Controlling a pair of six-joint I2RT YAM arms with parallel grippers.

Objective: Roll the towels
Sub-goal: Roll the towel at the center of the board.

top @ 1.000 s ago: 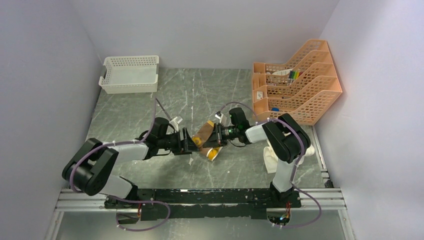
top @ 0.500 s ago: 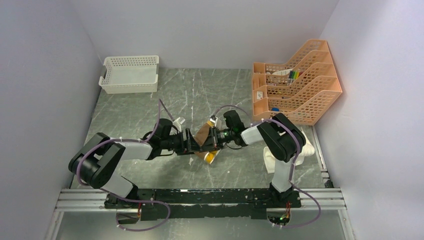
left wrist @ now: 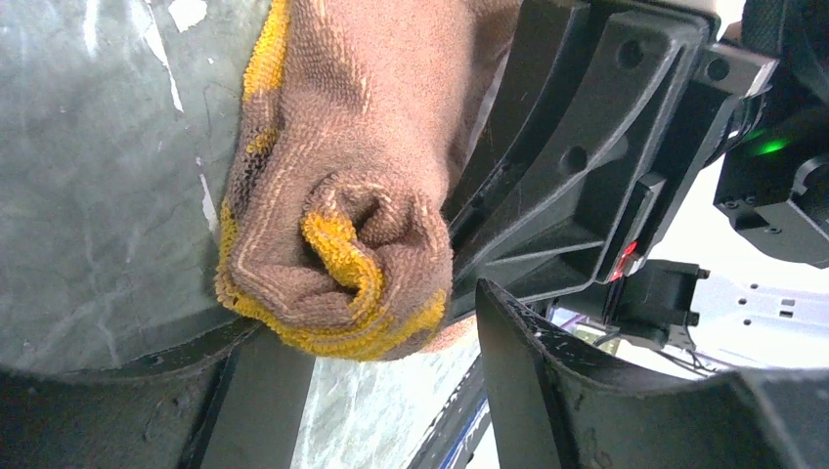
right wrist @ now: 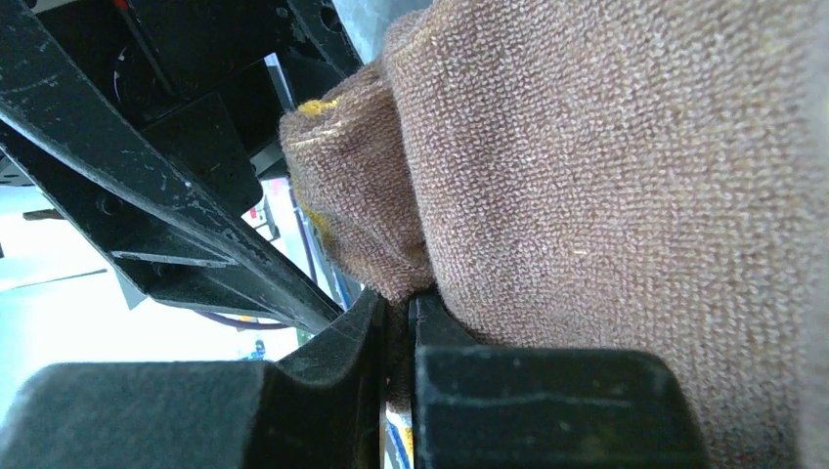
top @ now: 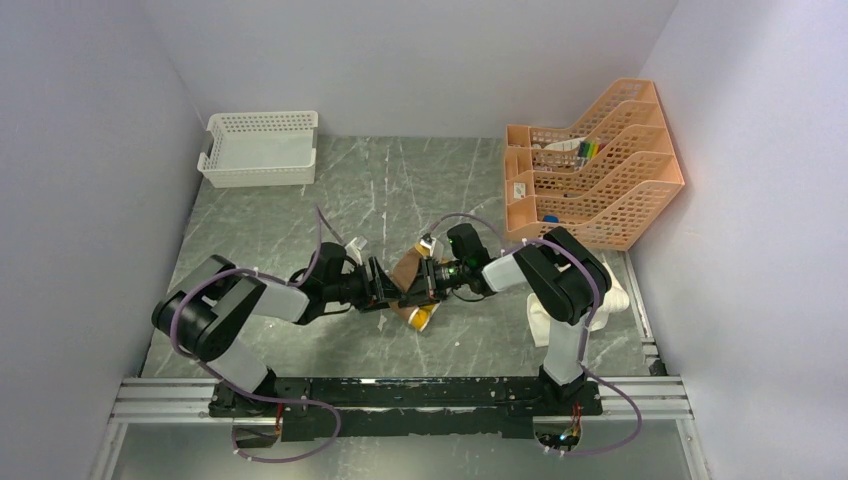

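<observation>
Rolling step: a half-rolled mustard-and-brown towel (top: pixel 412 292) lies at the centre of the worktop (top: pixel 300 215). At three o'clock the right jaws pinch its cloth. At nine the left jaws straddle the rolled end, wide. The next move likely needs them to clamp.

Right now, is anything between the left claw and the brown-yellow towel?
Nothing visible. The left claw stands open around the rolled end of the towel; the right claw, shut on the same towel, crowds close beside it.
</observation>
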